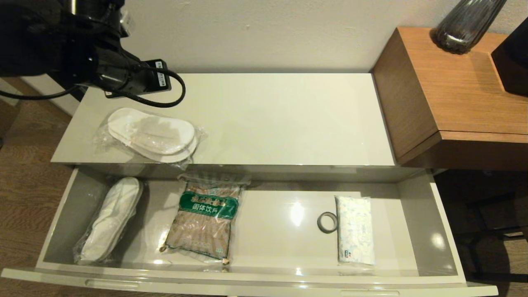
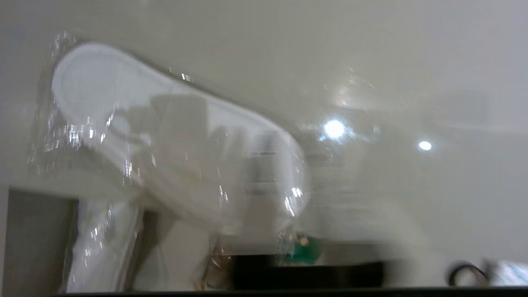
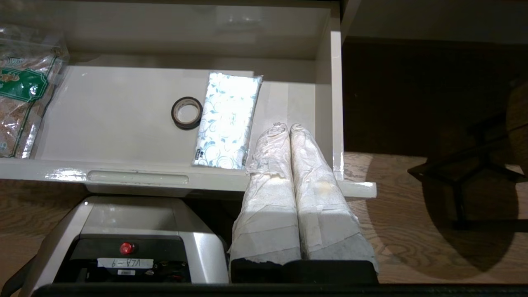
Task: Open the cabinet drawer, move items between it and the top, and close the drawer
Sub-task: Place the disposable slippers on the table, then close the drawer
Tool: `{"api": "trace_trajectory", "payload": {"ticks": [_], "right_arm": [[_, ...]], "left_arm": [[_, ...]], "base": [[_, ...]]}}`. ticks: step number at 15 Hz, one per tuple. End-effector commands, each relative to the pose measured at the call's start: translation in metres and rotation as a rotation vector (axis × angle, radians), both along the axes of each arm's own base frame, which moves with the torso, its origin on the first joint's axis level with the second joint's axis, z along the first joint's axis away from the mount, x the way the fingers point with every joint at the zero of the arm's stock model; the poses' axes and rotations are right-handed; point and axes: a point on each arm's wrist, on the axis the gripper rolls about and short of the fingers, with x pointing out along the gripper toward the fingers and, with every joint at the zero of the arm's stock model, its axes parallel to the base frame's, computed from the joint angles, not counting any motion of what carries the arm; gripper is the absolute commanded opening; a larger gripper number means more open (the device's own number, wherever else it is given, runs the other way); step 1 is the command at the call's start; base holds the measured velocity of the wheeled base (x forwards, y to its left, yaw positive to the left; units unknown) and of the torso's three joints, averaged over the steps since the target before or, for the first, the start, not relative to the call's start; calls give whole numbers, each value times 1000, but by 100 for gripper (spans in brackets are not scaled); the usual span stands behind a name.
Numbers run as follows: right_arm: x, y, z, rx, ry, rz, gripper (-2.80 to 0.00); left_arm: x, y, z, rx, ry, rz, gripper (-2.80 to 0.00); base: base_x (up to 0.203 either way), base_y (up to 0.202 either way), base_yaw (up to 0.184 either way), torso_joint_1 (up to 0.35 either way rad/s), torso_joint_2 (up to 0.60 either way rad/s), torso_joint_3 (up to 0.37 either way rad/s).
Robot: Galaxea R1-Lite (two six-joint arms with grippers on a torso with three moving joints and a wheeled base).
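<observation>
Lying near the top's [image 1: 268, 115] left edge, bagged slippers [image 1: 152, 135].

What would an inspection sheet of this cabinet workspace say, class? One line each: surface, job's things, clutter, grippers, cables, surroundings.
Surface: cabinet top, glossy.
Job's things: drawer open; bagged slippers on the top; second slipper pair, tape roll and white packet inside.
Clutter: green-labelled drink-mix bag in the drawer.
Grippers: left arm above the top's left rear, fingers unseen; right gripper shut, at the drawer's right front.
Cables: black cable looping off the left arm.
Surroundings: wooden side table, right.
</observation>
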Motion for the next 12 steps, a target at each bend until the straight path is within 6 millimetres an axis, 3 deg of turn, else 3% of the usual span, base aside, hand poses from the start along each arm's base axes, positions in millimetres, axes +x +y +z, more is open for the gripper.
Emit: {"api": "trace_trajectory", "payload": {"ticks": [1,5,7,8,9,12], "right_arm": [[0,0,0,-1,1,1,-280],[0,0,0,-1,1,2,-280],[0,0,0,-1,1,1,-280],[0,0,0,-1,1,1,-280],[0,0,0,-1,1,1,-280],[0,0,0,-1,1,1,-280]], "left_arm": [[-65,10,22,-52,23,-22,-280],[-137,30,8,-118,122,-7,-280],[-198,51,12,-142,85,-7,-280],[-219,58,6,-145,94,-4,-280],[-229,61,-2,-139,130,1,-280],[-230,62,-4,-138,141,3,-280]], "base": [[0,0,0,0,0,0],[0,0,0,0,0,0],[0,0,0,0,0,0],[0,0,0,0,0,0],[0,0,0,0,0,0],[0,0,0,0,0,0]]}}
